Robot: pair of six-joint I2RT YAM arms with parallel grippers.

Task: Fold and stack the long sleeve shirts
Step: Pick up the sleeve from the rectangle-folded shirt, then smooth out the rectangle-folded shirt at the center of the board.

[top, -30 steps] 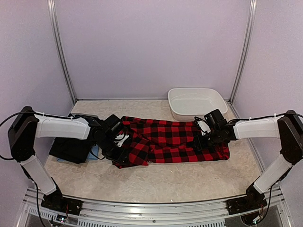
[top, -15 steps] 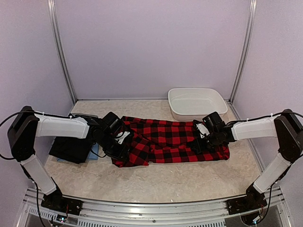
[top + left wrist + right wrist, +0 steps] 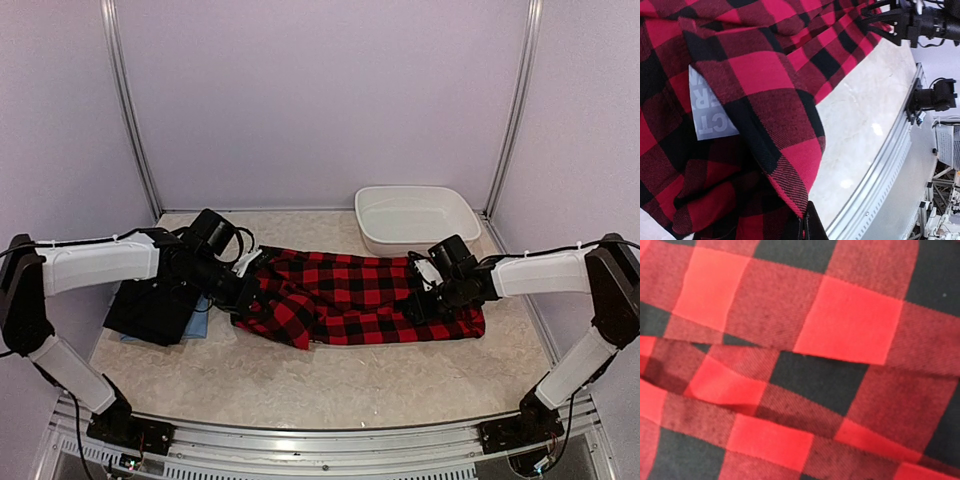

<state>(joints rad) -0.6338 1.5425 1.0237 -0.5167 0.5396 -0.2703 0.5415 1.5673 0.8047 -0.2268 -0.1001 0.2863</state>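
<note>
Nearest the bottom of the overhead frame the bare table [image 3: 330,390] ran up to the red-and-black checked flannel shirt [image 3: 370,300], which lay across the middle as a long, rumpled band with its left end bunched and lifted. The left gripper [image 3: 243,284] sat at that left end with its jaws closed tight on the cloth. Its wrist view showed a folded edge pinched at the bottom of the frame and a pale printed label [image 3: 710,107] on the fabric above it. The right gripper [image 3: 420,302] was down on the shirt's right end. Its wrist view held nothing but checks and a few soft ridges, so I could not tell whether its jaws were parted or had caught anything. At the left of the frame, a little further back, a dark folded shirt [image 3: 150,310] lay on the table with a strip of light blue cloth [image 3: 200,322] showing at its edge. The white basin [image 3: 400,246] stood farthest off, at the upper right. The flannel looked soft, limp and fairly thick, likely to sag and drag rather than slip. It would probably handle best taken at two well-separated points along one hem or at the shoulders, catching every layer, since a one-layer pinch could let the rest slide out.
</note>
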